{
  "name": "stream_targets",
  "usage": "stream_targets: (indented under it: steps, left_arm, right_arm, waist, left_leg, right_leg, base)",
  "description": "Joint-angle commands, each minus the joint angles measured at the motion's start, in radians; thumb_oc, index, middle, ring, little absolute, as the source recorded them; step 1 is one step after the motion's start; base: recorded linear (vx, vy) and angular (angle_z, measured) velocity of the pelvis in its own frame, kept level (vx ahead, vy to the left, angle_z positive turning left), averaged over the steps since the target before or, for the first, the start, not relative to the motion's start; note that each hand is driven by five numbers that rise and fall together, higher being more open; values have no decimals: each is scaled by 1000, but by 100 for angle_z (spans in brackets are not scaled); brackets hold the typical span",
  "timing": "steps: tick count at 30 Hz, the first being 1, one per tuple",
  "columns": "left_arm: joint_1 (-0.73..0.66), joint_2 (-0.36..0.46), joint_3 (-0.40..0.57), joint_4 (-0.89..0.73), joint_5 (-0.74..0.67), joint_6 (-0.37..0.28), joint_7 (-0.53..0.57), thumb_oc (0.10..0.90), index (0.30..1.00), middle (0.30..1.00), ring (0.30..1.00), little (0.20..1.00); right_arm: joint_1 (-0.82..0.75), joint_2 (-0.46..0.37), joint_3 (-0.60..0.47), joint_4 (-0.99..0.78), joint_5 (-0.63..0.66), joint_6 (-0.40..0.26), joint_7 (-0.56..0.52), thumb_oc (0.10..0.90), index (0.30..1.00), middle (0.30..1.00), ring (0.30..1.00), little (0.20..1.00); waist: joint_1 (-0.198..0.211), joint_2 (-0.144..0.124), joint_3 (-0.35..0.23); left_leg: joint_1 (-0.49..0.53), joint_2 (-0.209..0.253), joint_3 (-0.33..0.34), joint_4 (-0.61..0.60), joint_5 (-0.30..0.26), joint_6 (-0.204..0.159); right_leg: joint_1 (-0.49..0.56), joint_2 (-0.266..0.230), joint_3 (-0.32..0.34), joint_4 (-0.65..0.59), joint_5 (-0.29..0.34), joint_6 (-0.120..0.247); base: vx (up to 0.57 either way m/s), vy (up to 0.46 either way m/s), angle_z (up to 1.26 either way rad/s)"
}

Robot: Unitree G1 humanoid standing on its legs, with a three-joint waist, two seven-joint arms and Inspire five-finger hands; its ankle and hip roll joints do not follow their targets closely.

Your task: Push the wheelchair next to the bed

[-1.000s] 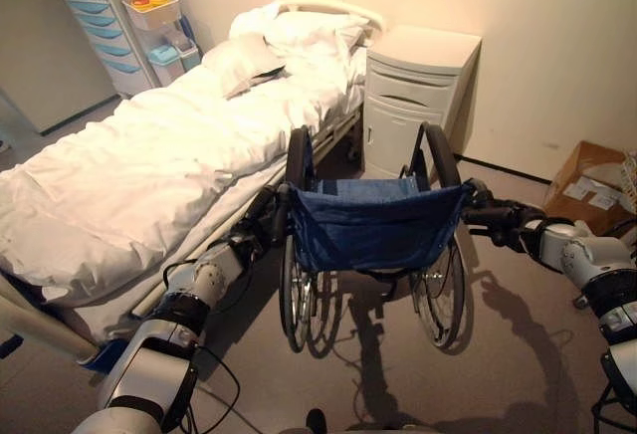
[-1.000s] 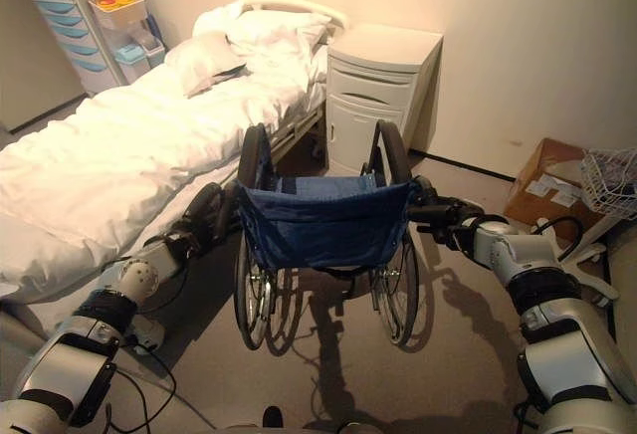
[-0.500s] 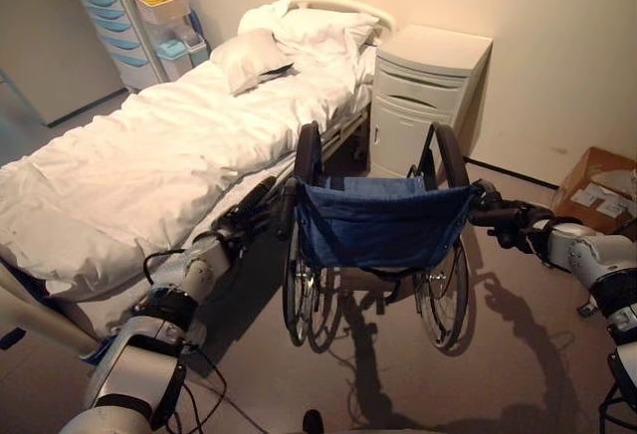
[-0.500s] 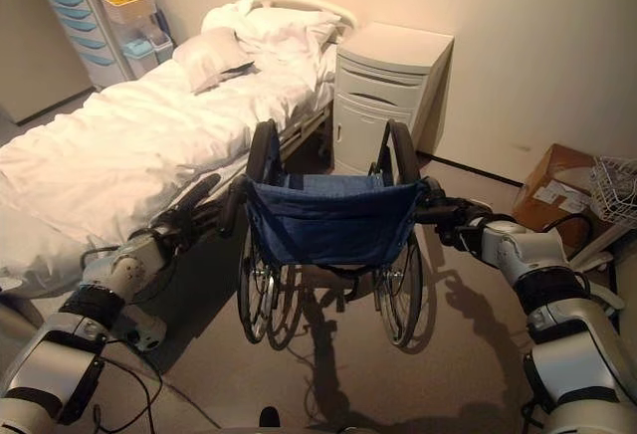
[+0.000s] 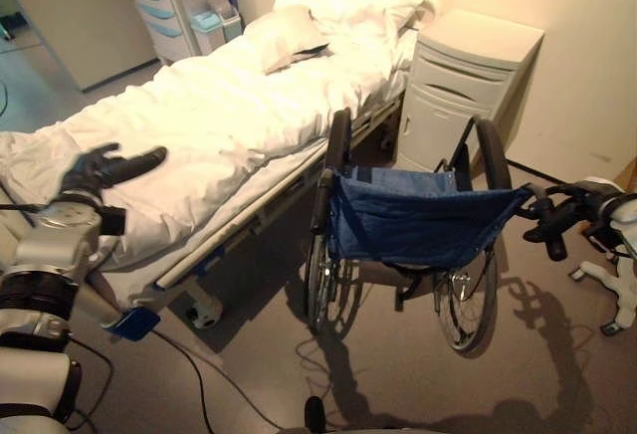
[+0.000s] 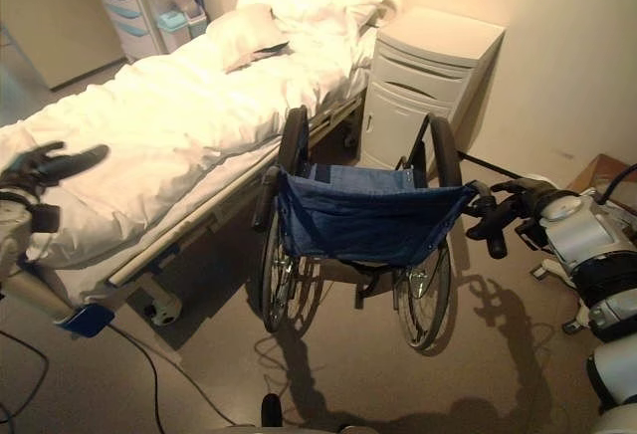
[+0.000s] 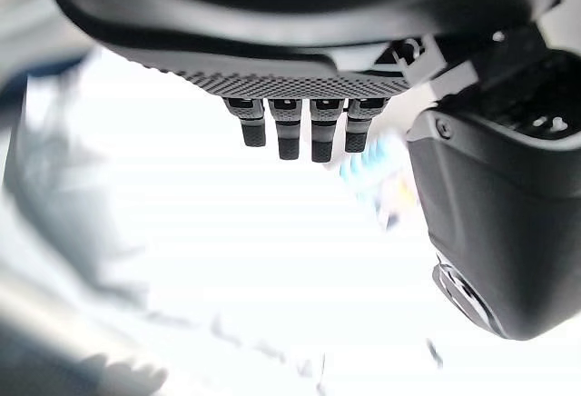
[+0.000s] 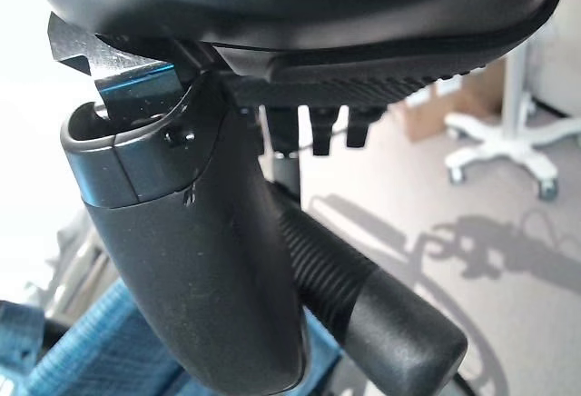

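**Q:** so is the wheelchair (image 5: 408, 235) parked yet or what?

**A:** pretty much, by the look of it. It's stood right alongside the bed (image 5: 199, 125), the near big wheel just beside the bed frame, and the bedside cabinet (image 5: 463, 86) is found at about 12 o'clock from the seat. The blue backrest is turned toward the camera. So the main push can be judged as done.

**Q:** are the handles let go of?

**A:** yes, both of them. The left hand (image 5: 105, 167) is seen off the chair, out at 9 o'clock over the white blanket, fingers stretched out flat and nothing held. In its wrist view (image 7: 300, 123) the fingers are shown straight with only bedding past them. The left handle (image 5: 320, 200) is left bare.

**Q:** and the right one?

**A:** the right hand (image 6: 518, 205) is at 3 o'clock from the chair, and in its wrist view (image 8: 200, 260) the thumb is seen lying against the ribbed black right handle (image 8: 363, 296), fingers spread open, not curled over it. So that grip is counted as released from the handle.

**Q:** what's left then?

**A:** probably just the right hand being moved clear, maybe a small nudge if a tighter fit against the bed is wanted. Hard to call from here.
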Motion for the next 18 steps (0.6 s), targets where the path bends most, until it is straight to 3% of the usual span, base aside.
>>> stream_targets:
  steps: [1, 7, 9, 10, 12, 15, 18]
  left_arm:
    - [10, 74, 56, -72, 76, -131, 21, 800, 900, 900, 900, 900]
    - [73, 75, 110, -51, 65, -149, 33, 800, 900, 900, 900, 900]
    - [103, 62, 134, -51, 66, -148, 36, 800, 900, 900, 900, 900]
    - [145, 47, 169, -60, 75, -150, 33, 800, 900, 900, 900, 900]
    - [178, 37, 194, -65, 78, -156, 24, 800, 900, 900, 900, 900]
    - [230, 17, 228, -63, 75, -169, 13, 800, 900, 900, 900, 900]
    - [242, -6, 228, -38, 60, -188, 9, 800, 900, 900, 900, 900]
  right_arm:
    - [-243, -171, -210, -86, -165, -275, -274, 800, 900, 900, 900, 900]
    - [-178, -204, -296, -81, -143, -264, -393, 800, 900, 900, 900, 900]
    - [-118, -186, -364, -77, -45, -259, -419, 800, 900, 900, 900, 900]
    - [-30, -154, -456, -89, 98, -266, -432, 800, 900, 900, 900, 900]
    - [53, -116, -544, -106, 215, -276, -441, 800, 900, 900, 900, 900]
    - [201, -25, -697, -123, 410, -344, -493, 800, 900, 900, 900, 900]
    - [234, 44, -772, -92, 592, -429, -535, 800, 900, 900, 900, 900]
  waist:
    - [88, -34, -114]
    - [81, -33, -119]
    - [77, -31, -119]
    - [72, -28, -116]
    - [69, -29, -115]
    - [66, -31, -113]
    - [67, -29, -115]
  left_leg:
    - [154, -20, 53, 10, -138, -47]
    - [156, -19, 55, 10, -143, -47]
    - [155, -18, 57, 10, -144, -46]
    - [155, -17, 58, 10, -147, -46]
    - [156, -16, 60, 10, -148, -46]
    - [156, -13, 65, 10, -154, -46]
    - [157, -10, 74, 10, -158, -47]
  right_leg:
    - [-31, 7, 91, -35, 122, 28]
    - [-33, 8, 102, -35, 123, 32]
    - [-35, 7, 106, -35, 124, 33]
    - [-36, 6, 110, -35, 123, 34]
    - [-37, 5, 111, -35, 123, 34]
    - [-39, 3, 112, -35, 122, 35]
    - [-41, 2, 111, -35, 122, 38]
  base:
    - [-5, 5, 17]
    - [0, 1, 1]
    - [4, 3, 3]
    - [3, 3, 8]
    - [5, 2, 10]
    - [3, 2, 10]
    - [9, 0, 21]
